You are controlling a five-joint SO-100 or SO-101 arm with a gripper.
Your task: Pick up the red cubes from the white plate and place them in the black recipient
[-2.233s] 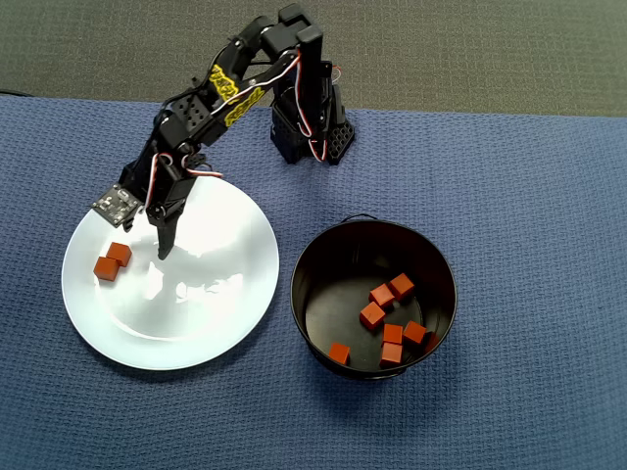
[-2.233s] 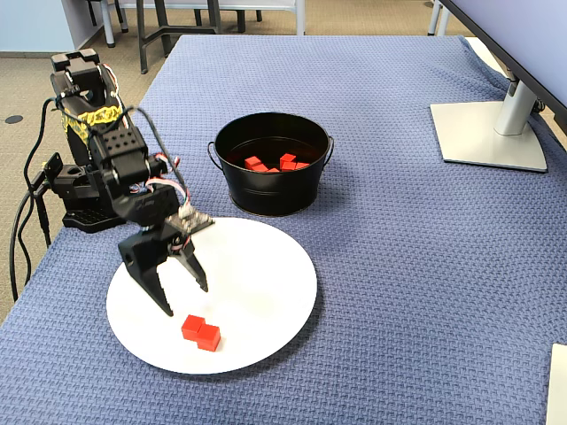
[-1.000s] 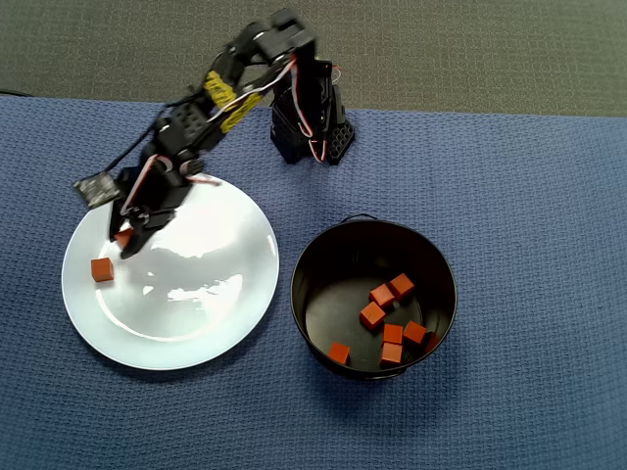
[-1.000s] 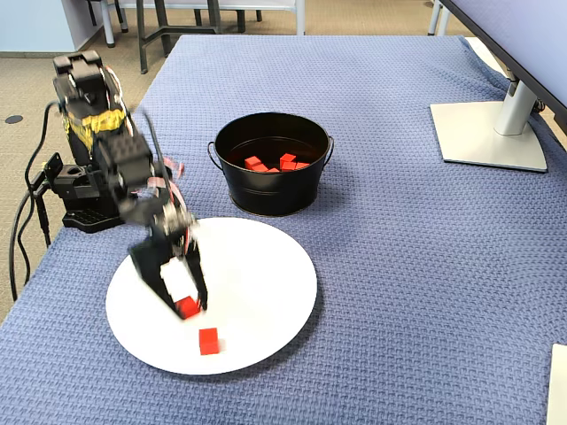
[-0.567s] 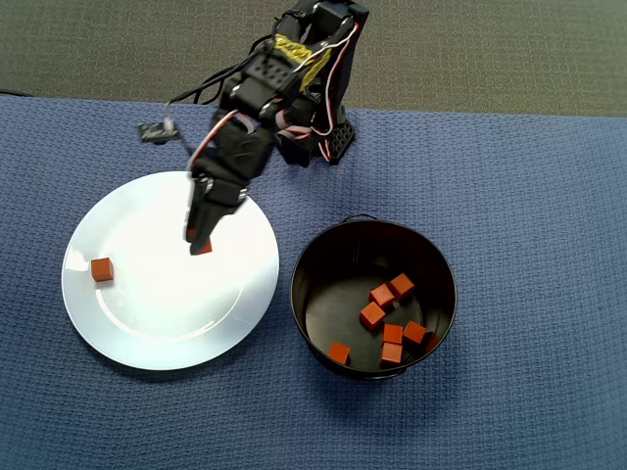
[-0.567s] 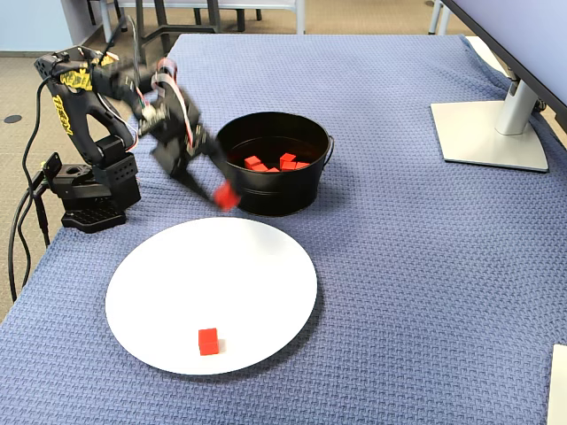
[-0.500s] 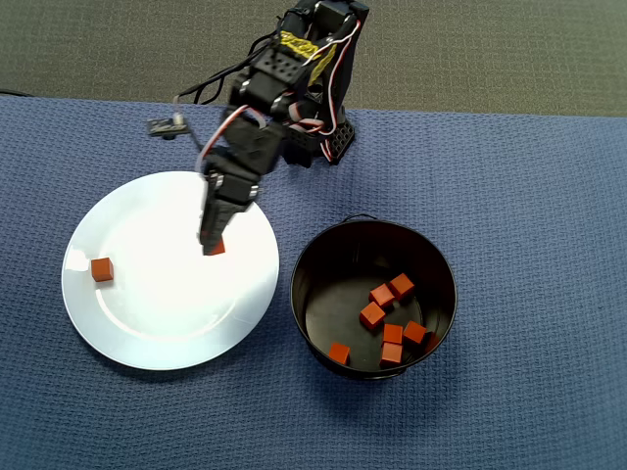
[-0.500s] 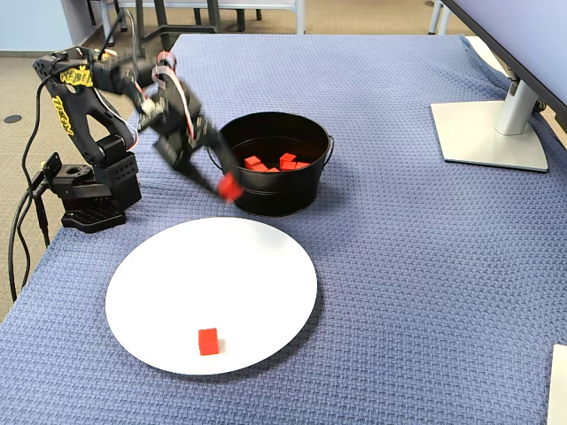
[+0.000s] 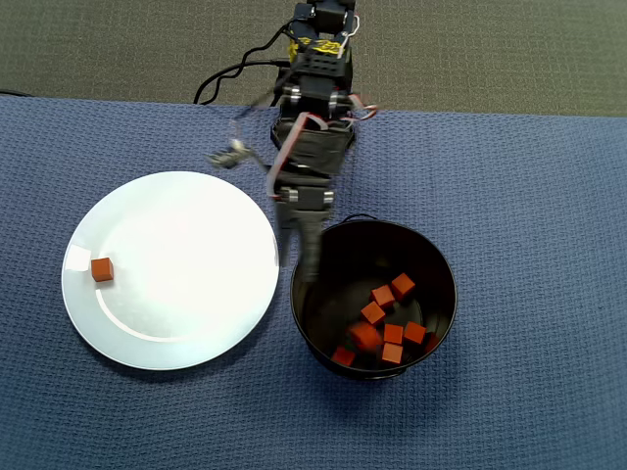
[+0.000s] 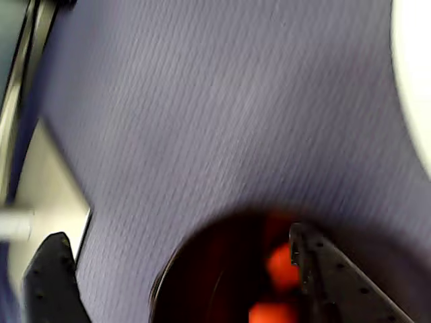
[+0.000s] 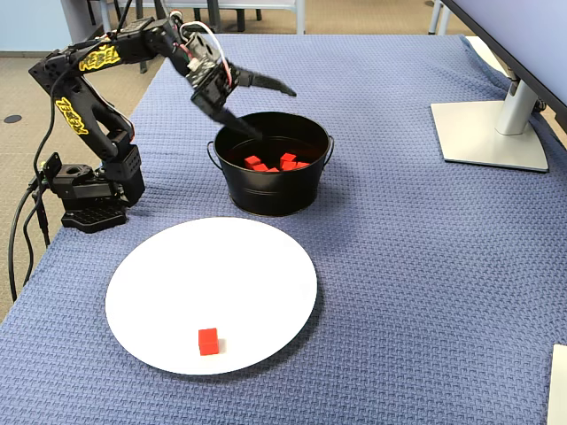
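One red cube [image 9: 101,269] lies on the left part of the white plate [image 9: 186,284]; the fixed view shows this cube [image 11: 208,341] near the plate's [image 11: 239,274] front edge. The black recipient [image 9: 450,294] stands to the right of the plate and holds several red cubes [image 9: 392,333], one of them blurred. My gripper [image 11: 268,112] hangs open over the recipient's [image 11: 270,190] far-left rim, with nothing between its fingers. In the wrist view the gripper [image 10: 176,234] frames the dark recipient [image 10: 215,269] and blurred red cubes [image 10: 283,266].
A blue woven cloth [image 9: 529,196] covers the table. The arm's base [image 11: 89,199] sits at the left edge in the fixed view. A monitor stand [image 11: 492,133] is at the far right. Another pale object [image 11: 558,385] pokes in at the lower right corner.
My gripper shut on one of the two cubes on the plate, lifted it, swung right over the recipient and opened. The cube is now inside the recipient.
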